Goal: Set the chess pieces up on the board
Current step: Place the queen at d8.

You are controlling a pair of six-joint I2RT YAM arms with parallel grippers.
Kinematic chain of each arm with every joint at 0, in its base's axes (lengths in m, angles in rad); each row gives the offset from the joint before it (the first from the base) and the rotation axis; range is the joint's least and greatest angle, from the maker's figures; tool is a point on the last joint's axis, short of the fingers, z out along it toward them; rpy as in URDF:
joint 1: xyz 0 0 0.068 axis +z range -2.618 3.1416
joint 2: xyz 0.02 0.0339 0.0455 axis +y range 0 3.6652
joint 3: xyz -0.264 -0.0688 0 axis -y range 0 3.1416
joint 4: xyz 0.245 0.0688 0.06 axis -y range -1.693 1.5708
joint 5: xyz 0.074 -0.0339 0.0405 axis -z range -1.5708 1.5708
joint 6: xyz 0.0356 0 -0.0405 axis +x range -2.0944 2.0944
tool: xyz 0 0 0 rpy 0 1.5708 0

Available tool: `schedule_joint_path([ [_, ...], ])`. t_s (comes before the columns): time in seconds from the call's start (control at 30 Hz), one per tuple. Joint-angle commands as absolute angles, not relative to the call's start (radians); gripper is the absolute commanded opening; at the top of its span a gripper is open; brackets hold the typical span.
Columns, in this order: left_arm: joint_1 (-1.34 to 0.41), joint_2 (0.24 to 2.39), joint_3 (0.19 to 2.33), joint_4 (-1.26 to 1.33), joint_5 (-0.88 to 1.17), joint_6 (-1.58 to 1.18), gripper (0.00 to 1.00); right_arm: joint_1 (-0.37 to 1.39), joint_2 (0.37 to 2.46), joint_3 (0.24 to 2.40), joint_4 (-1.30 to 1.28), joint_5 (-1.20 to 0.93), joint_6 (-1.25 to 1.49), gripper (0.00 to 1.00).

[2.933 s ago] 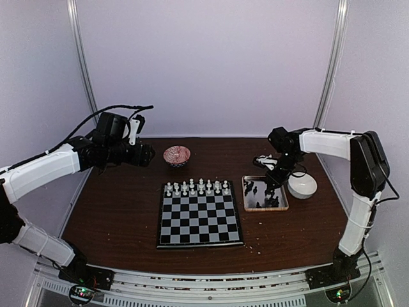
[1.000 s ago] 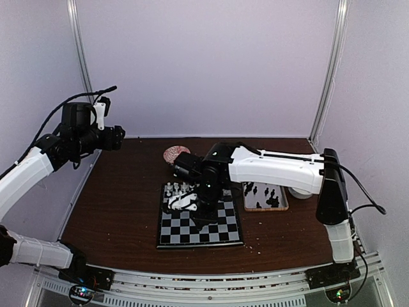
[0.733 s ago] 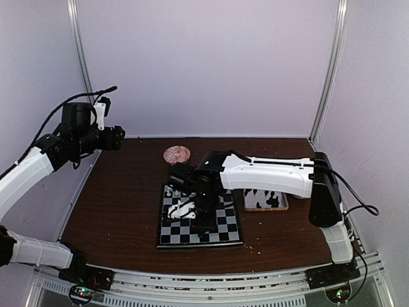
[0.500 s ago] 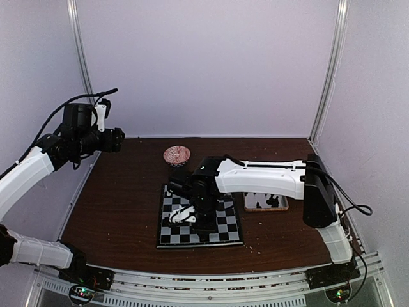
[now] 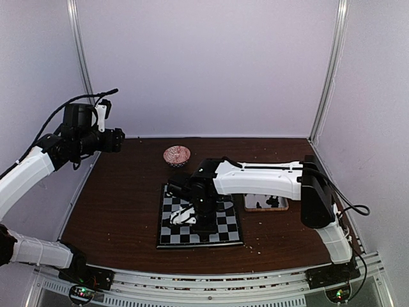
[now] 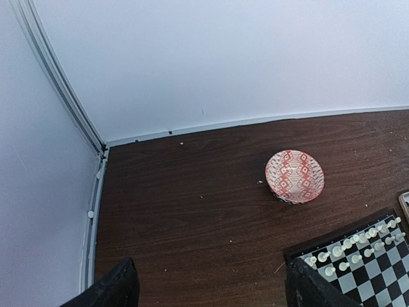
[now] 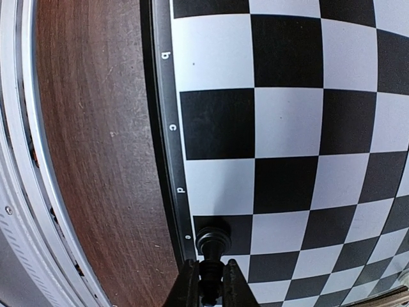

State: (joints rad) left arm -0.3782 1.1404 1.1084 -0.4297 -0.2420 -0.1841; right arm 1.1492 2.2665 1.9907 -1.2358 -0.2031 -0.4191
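Note:
My right gripper (image 7: 206, 281) is shut on a black chess piece (image 7: 213, 240), gripping its upper stem. The piece's round base is over a black square by the rim letter "e", at the board's (image 7: 287, 121) near edge; I cannot tell if it touches. From above, the right gripper (image 5: 204, 229) reaches low over the board (image 5: 230, 233), and the arm hides most of the far rows. White chess pieces (image 6: 354, 246) stand in two rows along the far side. My left gripper (image 6: 211, 294) is open and empty, held high at the far left (image 5: 115, 139).
A red patterned bowl (image 5: 177, 155) sits beyond the board, also seen from the left wrist as the bowl (image 6: 294, 176). The wooden-rimmed tray (image 5: 265, 203) with black pieces lies right of the board, partly behind the right arm. Pale crumbs dot the brown table (image 5: 115, 211).
The right arm swung from the tray to the board with a black piece, then moved toward the near edge. The left arm rose earlier and has stayed still this last second.

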Motion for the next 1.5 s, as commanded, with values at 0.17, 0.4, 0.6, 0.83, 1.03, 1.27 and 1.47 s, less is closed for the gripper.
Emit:
schedule_joint_path([
  [0.17,-0.366,1.152,1.132,-0.413,-0.225,-0.178,0.81,1.149,2.285,1.982,-1.22,-0.154,-0.41,0.1],
  [0.4,-0.366,1.154,1.134,-0.412,-0.219,-0.18,0.81,1.148,2.275,1.974,-1.22,-0.15,-0.405,0.2],
  [0.6,-0.365,1.154,1.135,-0.414,-0.216,-0.181,0.81,1.148,2.271,1.968,-1.215,-0.144,-0.404,0.26],
  [0.83,-0.365,1.155,1.134,-0.413,-0.213,-0.182,0.81,1.147,2.246,1.973,-1.216,-0.128,-0.404,0.35],
  [1.03,-0.364,1.165,1.133,-0.412,-0.213,-0.183,0.81,1.147,2.187,1.989,-1.223,-0.112,-0.416,0.4],
  [1.27,-0.362,1.175,1.134,-0.413,-0.207,-0.185,0.81,1.104,2.052,1.921,-1.181,-0.125,-0.428,0.42],
  [1.47,-0.359,1.193,1.135,-0.413,-0.187,-0.19,0.81,0.964,1.919,1.783,-1.111,-0.169,-0.421,0.4],
])
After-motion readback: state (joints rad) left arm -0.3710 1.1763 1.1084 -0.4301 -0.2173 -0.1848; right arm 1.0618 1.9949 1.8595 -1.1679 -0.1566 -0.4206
